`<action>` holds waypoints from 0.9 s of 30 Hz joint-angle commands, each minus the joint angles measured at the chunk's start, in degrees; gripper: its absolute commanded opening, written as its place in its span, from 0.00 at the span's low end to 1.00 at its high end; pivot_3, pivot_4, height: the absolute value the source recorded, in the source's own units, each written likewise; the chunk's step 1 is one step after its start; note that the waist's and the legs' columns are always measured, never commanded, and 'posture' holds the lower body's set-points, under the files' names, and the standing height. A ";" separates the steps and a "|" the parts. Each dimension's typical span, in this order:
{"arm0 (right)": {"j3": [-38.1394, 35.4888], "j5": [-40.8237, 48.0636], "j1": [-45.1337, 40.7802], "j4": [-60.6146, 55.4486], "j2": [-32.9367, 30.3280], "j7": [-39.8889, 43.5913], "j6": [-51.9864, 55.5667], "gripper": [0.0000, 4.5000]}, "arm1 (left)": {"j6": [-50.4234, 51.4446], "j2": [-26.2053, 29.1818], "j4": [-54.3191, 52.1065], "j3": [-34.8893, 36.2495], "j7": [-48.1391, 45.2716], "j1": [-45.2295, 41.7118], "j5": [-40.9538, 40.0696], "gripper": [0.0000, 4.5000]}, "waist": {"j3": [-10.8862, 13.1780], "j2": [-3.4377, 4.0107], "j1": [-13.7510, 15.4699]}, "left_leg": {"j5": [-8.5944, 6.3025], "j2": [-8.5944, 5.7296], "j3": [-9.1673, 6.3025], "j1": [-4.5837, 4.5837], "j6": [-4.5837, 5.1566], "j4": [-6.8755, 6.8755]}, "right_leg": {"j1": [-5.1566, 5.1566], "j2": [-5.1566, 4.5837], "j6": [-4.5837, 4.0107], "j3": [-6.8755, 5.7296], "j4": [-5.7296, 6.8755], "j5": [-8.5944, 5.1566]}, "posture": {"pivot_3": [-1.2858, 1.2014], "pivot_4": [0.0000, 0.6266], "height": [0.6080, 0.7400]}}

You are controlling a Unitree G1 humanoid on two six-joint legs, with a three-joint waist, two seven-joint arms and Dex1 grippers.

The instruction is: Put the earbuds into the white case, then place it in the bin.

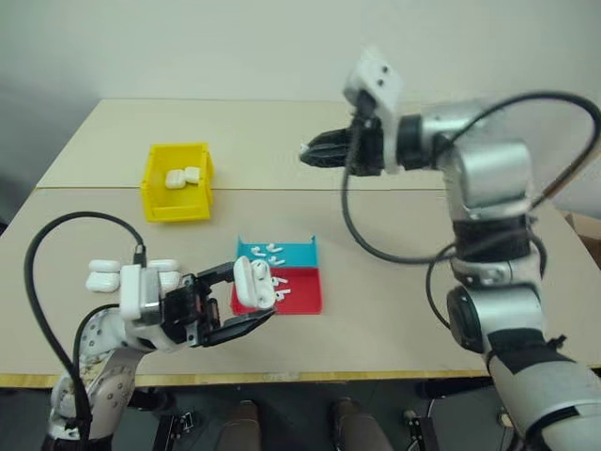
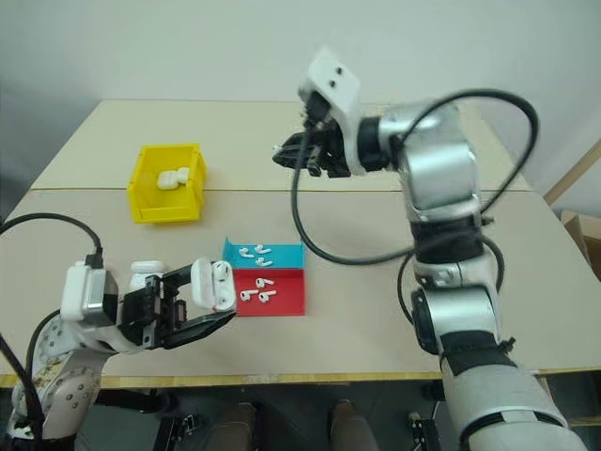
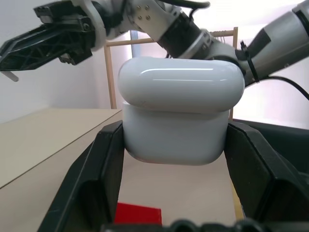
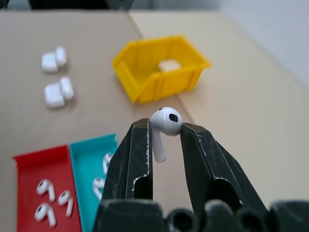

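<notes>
While the left pincer (image 1: pixel 252 299) grips a white case (image 1: pixel 254 282) above the tabletop (image 1: pixel 376 301) beside the blue-and-red tray (image 1: pixel 299 282), the right pincer (image 4: pixel 164 133) pinches 1 earbud (image 4: pixel 164 123) high up. Other earbuds (image 4: pixel 50 203) lie in the tray; the yellow bin (image 1: pixel 177 188) holds cases.

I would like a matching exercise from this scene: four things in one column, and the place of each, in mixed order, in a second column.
1. yellow bin
2. white case
3. single earbud
4. red and blue tray

a. between the left hand's fingers
b. holds loose earbuds
c. pinched in the right hand
d. holds closed cases

Pairs: 1-d, 2-a, 3-c, 4-b
</notes>
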 commanded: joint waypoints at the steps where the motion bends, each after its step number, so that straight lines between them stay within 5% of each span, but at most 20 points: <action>1: -7.84 8.86 6.95 -15.86 0.72 -3.76 -1.32 0.17 | 2.60 -0.62 -2.00 -1.49 1.32 -3.16 -3.06 0.63 | 0.00 0.00 -0.20 | 0.00 -0.01 0.01 -0.02 0.00 0.06 | -0.02 0.00 0.00 0.02 0.06 0.00 | 0.52 0.24 1.00; 10: -15.28 27.96 20.02 -32.54 0.46 -10.76 -0.37 0.17 | 5.85 -0.08 -1.13 -2.31 -1.38 -7.82 -5.62 0.63 | 0.00 0.00 -0.30 | 0.01 0.00 0.01 0.63 0.01 0.17 | 0.65 0.05 0.04 0.06 0.15 -0.03 | 0.52 0.24 1.00; 19: -16.89 44.88 26.51 -34.83 -2.10 -11.83 -5.97 0.17 | 8.17 -0.31 -2.18 -1.82 -1.66 -6.94 -8.70 0.63 | 0.00 -0.01 -0.16 | 0.01 0.00 -0.01 0.75 0.01 0.17 | 0.84 0.05 0.07 0.06 0.03 -0.04 | 0.52 0.24 1.00; 27: -8.63 45.35 28.81 -31.78 -1.44 -9.75 -15.56 0.17 | 7.60 -1.07 -0.75 -2.28 -2.98 -7.77 -8.56 0.63 | 0.00 -0.01 -0.25 | 0.01 0.01 -0.01 0.75 0.01 0.16 | 0.84 0.07 0.16 0.07 0.00 -0.10 | 0.52 0.24 1.00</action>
